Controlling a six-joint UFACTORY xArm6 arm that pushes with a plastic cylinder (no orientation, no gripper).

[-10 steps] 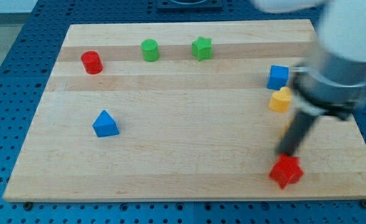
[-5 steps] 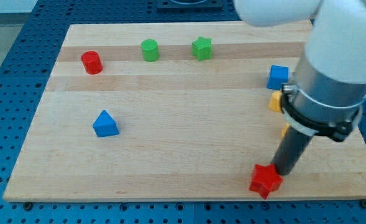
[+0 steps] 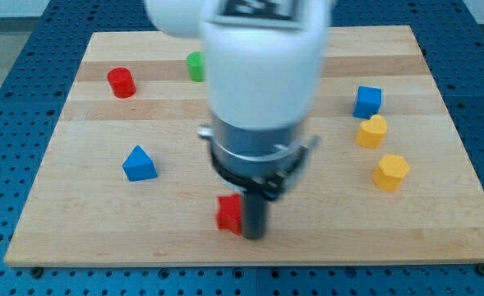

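My tip (image 3: 254, 235) rests on the board near the view's bottom edge, touching the right side of the red star block (image 3: 229, 214), which is partly hidden behind the rod. The blue triangle block (image 3: 139, 164) lies well to the left. A yellow heart-shaped block (image 3: 372, 131) and a yellow hexagon block (image 3: 390, 172) sit far to the right, with the blue cube (image 3: 367, 101) above them. The red cylinder (image 3: 121, 82) and green cylinder (image 3: 195, 66) stand near the view's top left. The arm hides the green star.
The wooden board (image 3: 77, 230) lies on a blue perforated table (image 3: 3, 123). The blurred white and grey arm body covers the middle of the view from the top down to the rod.
The arm has swept left along the board's bottom edge, pushing the red star block from the bottom right to the bottom centre. The yellow blocks are uncovered; the green star is now hidden.
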